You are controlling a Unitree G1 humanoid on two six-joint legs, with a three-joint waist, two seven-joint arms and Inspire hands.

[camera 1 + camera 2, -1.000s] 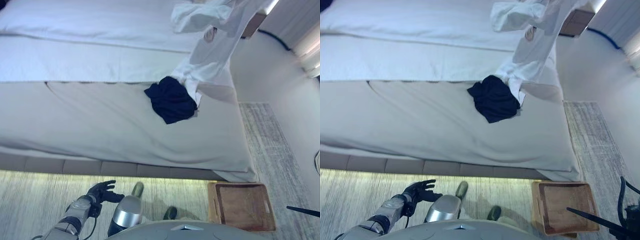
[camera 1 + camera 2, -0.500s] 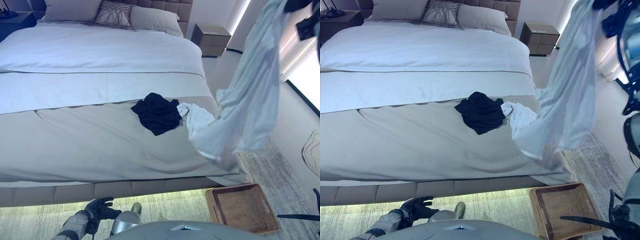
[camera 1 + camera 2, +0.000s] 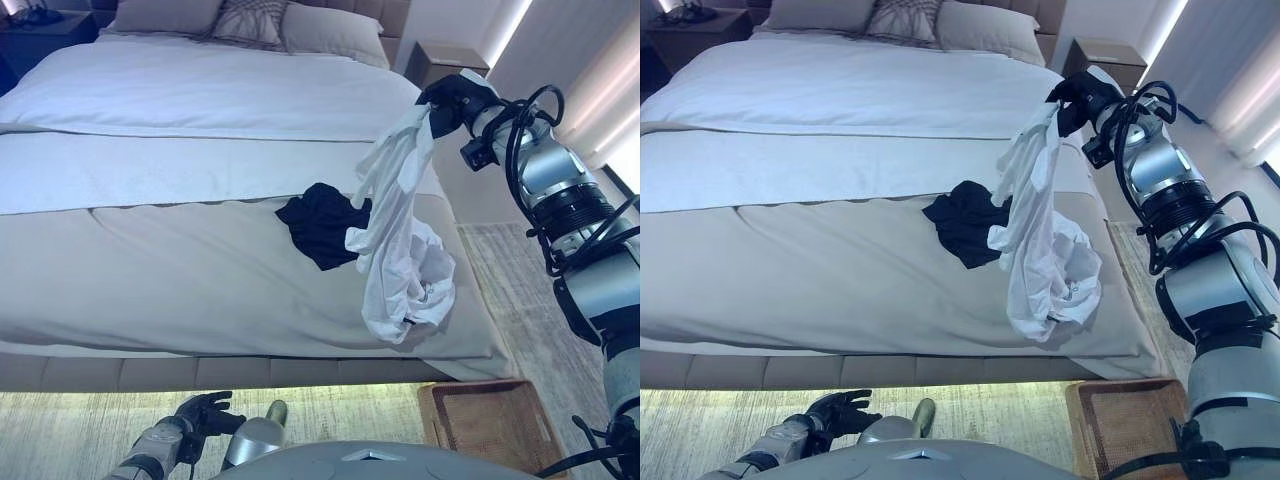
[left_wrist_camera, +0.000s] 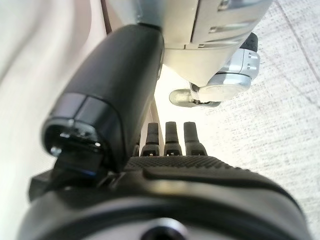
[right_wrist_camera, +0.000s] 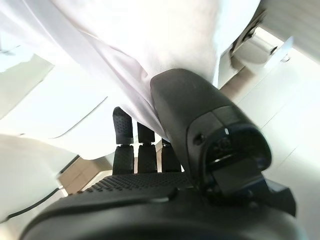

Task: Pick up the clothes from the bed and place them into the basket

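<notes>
The right hand (image 3: 452, 98) was raised high over the far right corner of the bed (image 3: 150, 250), its fingers and thumb clamped on the upper end of a white shirt (image 3: 400, 250); the right wrist view showed the pale cloth (image 5: 150, 75) running between thumb and fingers. Held by one end, the shirt hung only partly, as a loose column, its bunched lower folds resting on the cover near the bed's near right corner. The high grip was probably meant to lift the trailing hem free of the mattress before the arm swung outward. A dark navy garment (image 3: 322, 222) lay crumpled on the beige cover just beside the hanging shirt, untouched and waiting for its own pick. The wicker basket (image 3: 490, 425) stood on the carpet (image 3: 80, 430) at the foot of the bed, below and toward the robot from the raised hand, so the load would likely need to travel back and down to reach it. The left hand (image 3: 203, 412) hung low near the floor, idle, fingers loosely spread and holding nothing. Pillows (image 3: 250, 20) and a nightstand (image 3: 440, 62) lay beyond.
</notes>
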